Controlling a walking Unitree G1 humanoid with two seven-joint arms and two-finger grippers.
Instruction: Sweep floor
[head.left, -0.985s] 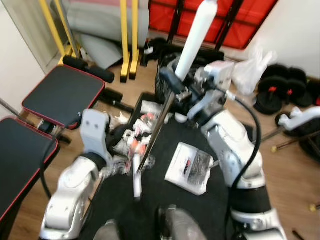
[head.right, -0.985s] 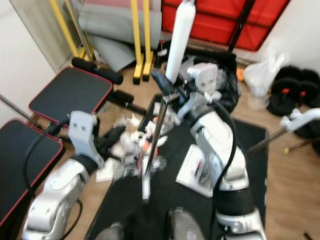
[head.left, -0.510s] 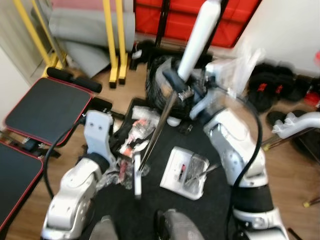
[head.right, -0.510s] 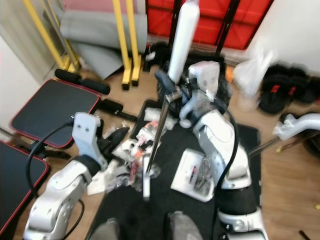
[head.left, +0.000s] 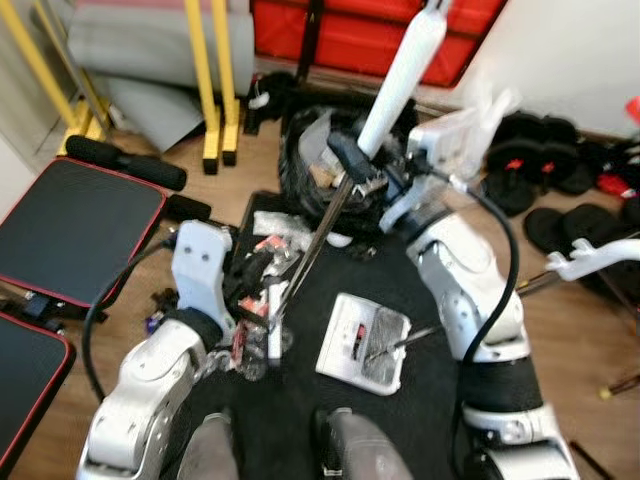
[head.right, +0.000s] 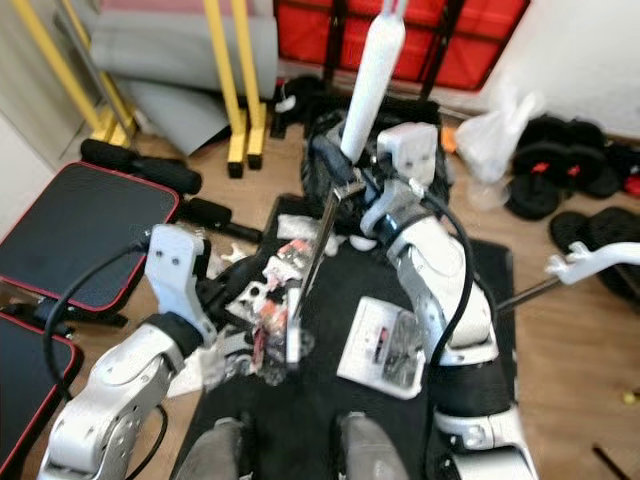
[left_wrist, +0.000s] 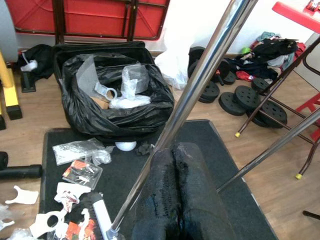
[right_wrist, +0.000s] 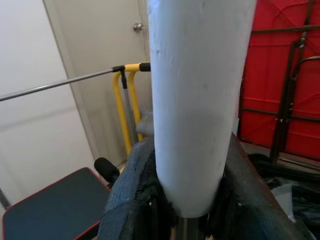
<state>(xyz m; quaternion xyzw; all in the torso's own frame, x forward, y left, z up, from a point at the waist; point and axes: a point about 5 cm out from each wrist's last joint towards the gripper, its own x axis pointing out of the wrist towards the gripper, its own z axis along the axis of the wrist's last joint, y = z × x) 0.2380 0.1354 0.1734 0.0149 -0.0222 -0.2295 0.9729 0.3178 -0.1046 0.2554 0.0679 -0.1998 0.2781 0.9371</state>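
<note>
Broom (head.left: 322, 232): slants over black mat (head.left: 420, 400), head (head.left: 272, 330) among litter (head.left: 262, 262).
Right gripper (right_wrist: 185, 207): fingers pinching the white grip.
Left gripper (left_wrist: 175, 165): fingers pressed together beside the pole, apparently.
Risk: pole slips, scattering wrappers past bin bag (left_wrist: 117, 107).

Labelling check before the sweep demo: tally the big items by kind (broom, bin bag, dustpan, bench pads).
broom: 1
black bin bag: 1
white dustpan: 1
bench pads: 2
Total: 5
</note>
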